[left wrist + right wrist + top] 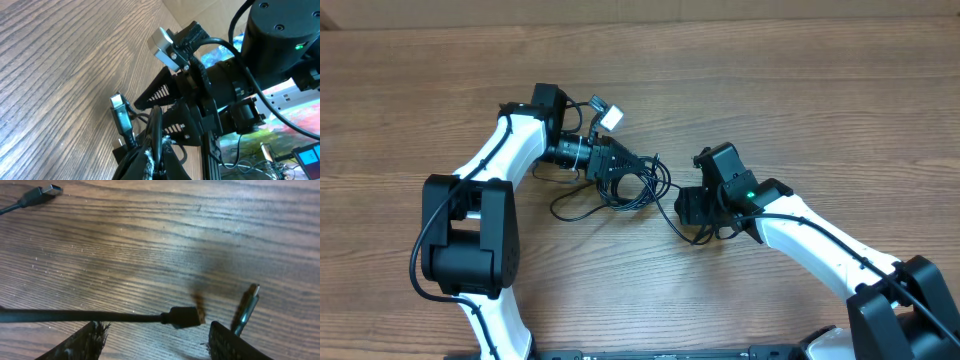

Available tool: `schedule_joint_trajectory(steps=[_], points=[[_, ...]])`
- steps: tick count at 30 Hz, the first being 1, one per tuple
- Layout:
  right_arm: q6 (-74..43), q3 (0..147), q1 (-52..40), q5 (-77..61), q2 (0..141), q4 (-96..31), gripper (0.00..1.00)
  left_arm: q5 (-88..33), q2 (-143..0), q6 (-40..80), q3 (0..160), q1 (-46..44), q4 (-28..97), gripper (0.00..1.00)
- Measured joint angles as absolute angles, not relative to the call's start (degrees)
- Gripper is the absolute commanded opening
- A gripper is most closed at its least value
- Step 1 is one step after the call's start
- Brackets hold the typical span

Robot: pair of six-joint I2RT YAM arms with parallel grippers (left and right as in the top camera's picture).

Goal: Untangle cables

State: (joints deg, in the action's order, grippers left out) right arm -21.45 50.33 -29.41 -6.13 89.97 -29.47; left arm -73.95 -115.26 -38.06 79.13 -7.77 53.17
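Plug end point(185, 316) of one black cord lies on the worktop point(150, 240), right between the fingers of my right claw point(156, 330), whose jaws stand spread and touch nothing. Beyond it, my left claw point(150, 152) is pinched closed on a strand of the cables point(638, 188), knotted mid-worktop between both arms. Farthest off lies the white-tipped plug point(611, 117). I judge we're mid-separation. Next, I'd close on that near plug and draw it away gently.
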Motion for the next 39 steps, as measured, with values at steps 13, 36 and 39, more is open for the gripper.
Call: schedule_joint_trajectory(steps=[13, 36, 39], points=[[-18.31, 50.33, -29.41, -3.20, 89.97, -27.33, 0.62, -78.02, -115.26, -35.97, 79.13, -7.77, 53.58, 0.04], [-9.67, 43.31, -29.41, -1.85, 89.97, -14.22, 0.04, -79.11, -115.26, -35.05, 79.13, -7.77, 53.63, 0.04], [-8.95, 43.31, -29.41, -1.87, 89.95, -15.40, 0.04, -79.15, -115.26, -34.87, 79.13, -7.77, 53.58, 0.04]])
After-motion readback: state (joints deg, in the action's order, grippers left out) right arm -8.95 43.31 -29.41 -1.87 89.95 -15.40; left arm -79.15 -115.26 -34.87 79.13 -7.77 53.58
